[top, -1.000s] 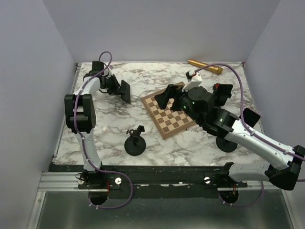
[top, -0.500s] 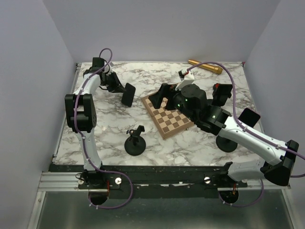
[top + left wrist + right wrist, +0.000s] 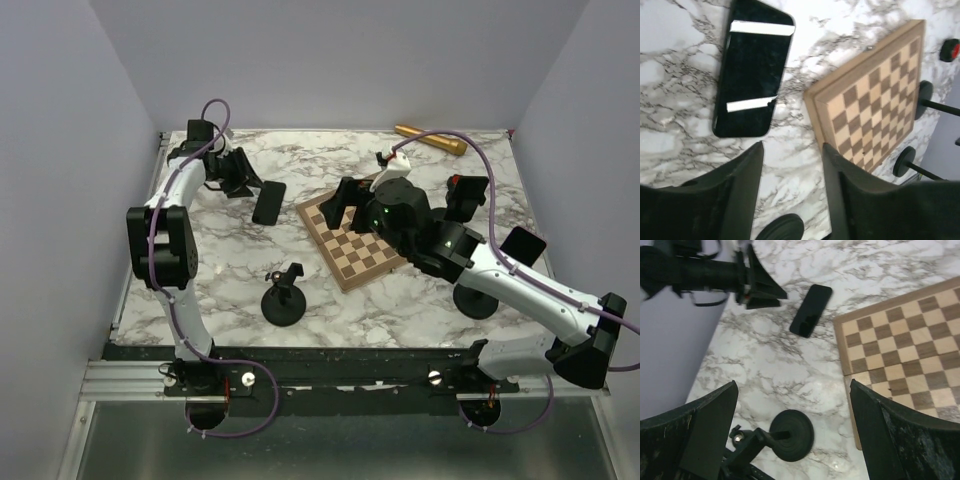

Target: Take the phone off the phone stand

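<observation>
The black phone [image 3: 268,202] lies flat on the marble table, apart from the stand; it also shows in the left wrist view [image 3: 754,75] and the right wrist view [image 3: 811,310]. The black phone stand [image 3: 284,297], a round base with an empty clamp arm, stands near the front, seen also in the right wrist view [image 3: 790,435]. My left gripper [image 3: 238,174] is open and empty just left of the phone [image 3: 792,146]. My right gripper [image 3: 345,200] is wide open and empty above the chessboard's left corner [image 3: 792,384].
A wooden chessboard [image 3: 355,238] lies mid-table, right of the phone. A gold stick [image 3: 430,140] lies at the far edge. Another black stand [image 3: 478,300] and black holders [image 3: 466,195] sit on the right under the right arm. Walls enclose the table.
The phone, held upright in my left gripper a second ago, has tipped down flat onto the table. My left gripper has let go and risen slightly. The right arm barely moved.
</observation>
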Action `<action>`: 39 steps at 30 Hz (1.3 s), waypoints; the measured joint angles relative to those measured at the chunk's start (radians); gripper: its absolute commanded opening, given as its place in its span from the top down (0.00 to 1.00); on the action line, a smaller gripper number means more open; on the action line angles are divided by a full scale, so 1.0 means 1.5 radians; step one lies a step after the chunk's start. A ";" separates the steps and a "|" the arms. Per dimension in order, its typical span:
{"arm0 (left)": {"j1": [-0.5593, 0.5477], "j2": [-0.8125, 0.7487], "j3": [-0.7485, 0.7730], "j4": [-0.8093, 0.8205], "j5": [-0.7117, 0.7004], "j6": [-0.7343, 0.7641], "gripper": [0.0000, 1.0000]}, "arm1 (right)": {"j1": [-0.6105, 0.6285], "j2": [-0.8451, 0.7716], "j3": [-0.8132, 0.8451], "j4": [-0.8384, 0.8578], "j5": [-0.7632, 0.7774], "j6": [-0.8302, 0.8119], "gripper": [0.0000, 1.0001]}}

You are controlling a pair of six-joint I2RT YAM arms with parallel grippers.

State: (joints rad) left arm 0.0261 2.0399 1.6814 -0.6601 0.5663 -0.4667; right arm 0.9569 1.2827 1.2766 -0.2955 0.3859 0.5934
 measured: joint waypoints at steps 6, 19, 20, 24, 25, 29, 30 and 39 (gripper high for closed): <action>-0.011 -0.212 -0.081 0.051 -0.003 -0.007 0.26 | 0.000 0.070 0.068 -0.120 0.140 -0.021 0.00; -0.165 -0.633 -0.286 0.247 -0.058 0.061 0.21 | -0.204 0.086 0.051 -0.214 0.282 -0.061 0.00; -0.173 -0.639 -0.293 0.256 -0.058 0.065 0.21 | -0.231 0.066 0.035 -0.208 0.276 -0.067 0.00; -0.194 -0.640 -0.300 0.272 -0.053 0.067 0.22 | -0.354 -0.004 0.004 -0.178 0.213 -0.098 0.00; -0.195 -0.636 -0.300 0.274 -0.050 0.065 0.22 | -0.380 -0.012 0.004 -0.171 0.205 -0.104 0.00; -0.195 -0.627 -0.300 0.276 -0.038 0.061 0.22 | -0.413 -0.031 0.004 -0.164 0.193 -0.117 0.00; -0.195 -0.627 -0.300 0.278 -0.036 0.060 0.22 | -0.412 -0.035 0.004 -0.166 0.193 -0.117 0.00; -0.217 -0.630 -0.300 0.290 -0.023 0.058 0.22 | -0.410 -0.074 0.034 -0.194 0.184 -0.134 0.00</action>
State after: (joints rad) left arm -0.3000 1.0950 1.2308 -0.2256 0.5316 -0.3798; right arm 0.3420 1.1721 1.3270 -0.5865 0.6617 0.3931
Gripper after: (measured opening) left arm 0.784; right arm 0.998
